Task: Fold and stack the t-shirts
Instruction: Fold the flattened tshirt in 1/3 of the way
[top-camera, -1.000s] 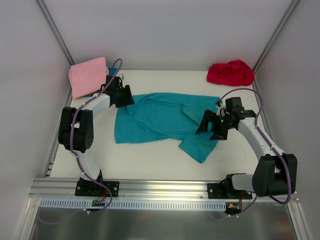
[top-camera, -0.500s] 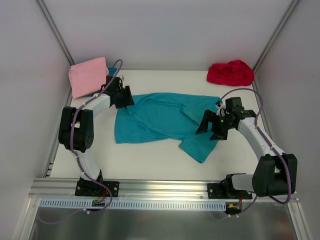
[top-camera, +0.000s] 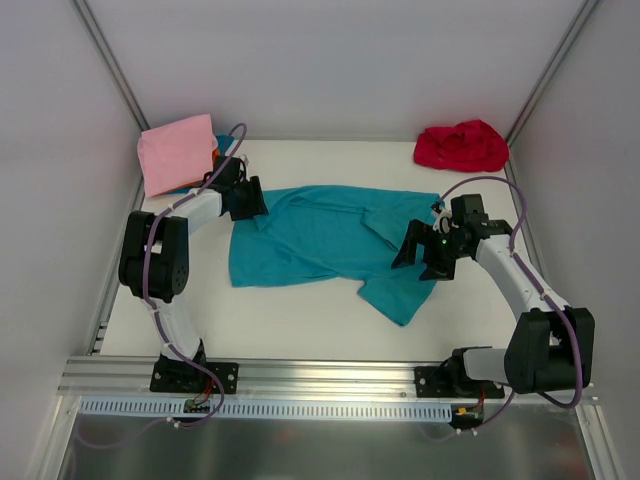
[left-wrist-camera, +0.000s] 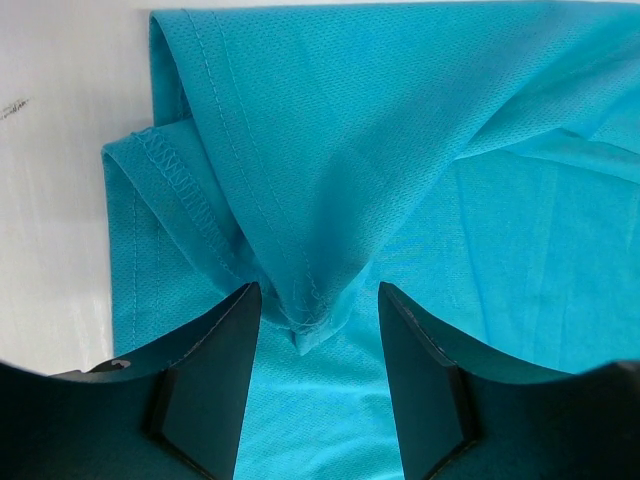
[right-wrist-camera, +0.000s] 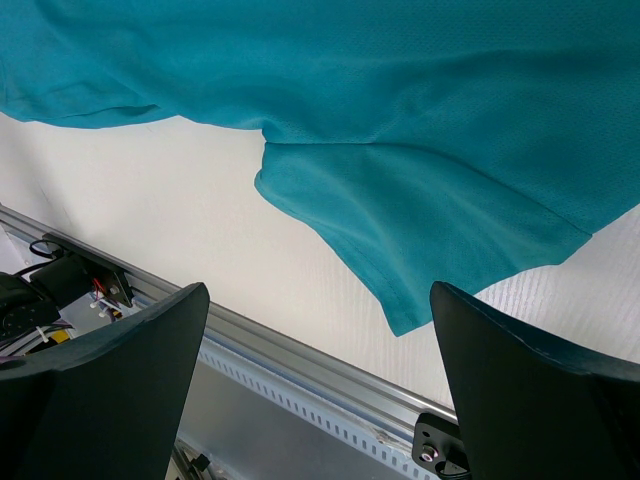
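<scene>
Near edge: a grey slotted aluminium rail (top-camera: 330, 375) carries both arm bases. It sits ahead of the white table top (top-camera: 300, 310).

Task garment: a teal knit t-shirt (top-camera: 320, 235) lies mid-table, spread roughly flat. It is rumpled, with one flap trailing toward the near right.

Near flap: in the right wrist view its hem (right-wrist-camera: 330, 215) lies slack on the table. That suggests nothing is pulling on it.

Right gripper (top-camera: 418, 262): it hovers over the shirt's right part with its fingers spread wide and nothing between them. It seems placed to come down on that side and match the other arm's hold.

Left gripper (top-camera: 250, 197): it is at the shirt's far left corner.

Left claw state: in the left wrist view the black fingers (left-wrist-camera: 205, 385) stand fairly close either side of a raised, stitched ridge of cloth (left-wrist-camera: 300, 325). Creases fan out from that ridge as if it were under tension. A gap shows beside the ridge, so I cannot tell whether the pads truly pinch it.

Step, as I judge it: folding the shirt, with its far side and sleeve already folded in over the body.

Far left: a pink folded cloth (top-camera: 175, 150) lies in the corner, probably the start of the stack.

Far right: a red crumpled shirt (top-camera: 462, 146) lies well apart from both grippers, unfolded.
</scene>
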